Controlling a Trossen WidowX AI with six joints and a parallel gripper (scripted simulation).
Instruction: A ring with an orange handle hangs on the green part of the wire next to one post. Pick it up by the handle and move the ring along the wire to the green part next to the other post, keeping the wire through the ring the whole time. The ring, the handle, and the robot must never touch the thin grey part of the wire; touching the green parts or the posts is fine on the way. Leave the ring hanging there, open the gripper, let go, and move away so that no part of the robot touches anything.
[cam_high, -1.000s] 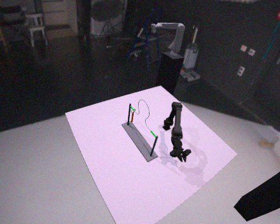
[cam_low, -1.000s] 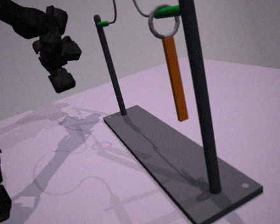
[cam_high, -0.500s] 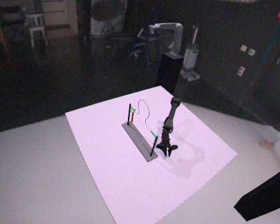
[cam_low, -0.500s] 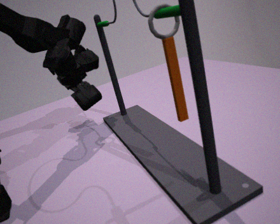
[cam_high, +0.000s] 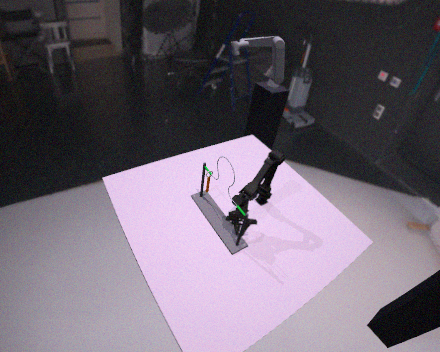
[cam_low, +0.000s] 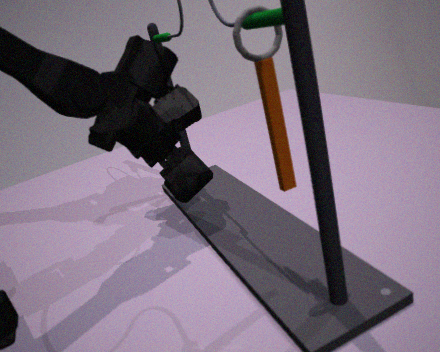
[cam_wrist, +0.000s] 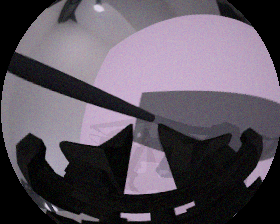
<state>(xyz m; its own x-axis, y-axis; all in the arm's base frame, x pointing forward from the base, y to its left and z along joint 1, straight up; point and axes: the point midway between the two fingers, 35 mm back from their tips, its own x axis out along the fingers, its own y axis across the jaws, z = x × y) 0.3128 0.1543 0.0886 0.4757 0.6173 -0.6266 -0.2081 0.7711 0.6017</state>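
The ring (cam_high: 208, 179) (cam_low: 238, 41) hangs on the green part (cam_low: 267, 18) next to one post (cam_high: 202, 182) (cam_low: 317, 150). Its orange handle (cam_high: 208, 184) (cam_low: 275, 122) hangs down freely beside that post, above the base. My gripper (cam_high: 241, 225) (cam_low: 184, 141) (cam_wrist: 145, 127) is partly open with nothing held, far from the handle. It is low by the other post (cam_low: 152, 29) (cam_wrist: 75, 85), below the other green part (cam_high: 241, 210) (cam_low: 161, 37). In the exterior view that post shows between the fingers; I cannot tell whether they touch it.
The grey base plate (cam_high: 212, 215) (cam_low: 280, 240) (cam_wrist: 210, 107) carries both posts. The thin grey wire (cam_low: 181, 15) curves up between the green parts. In the top view my wrist overlaps the wire's lower end; the distance between them is unclear.
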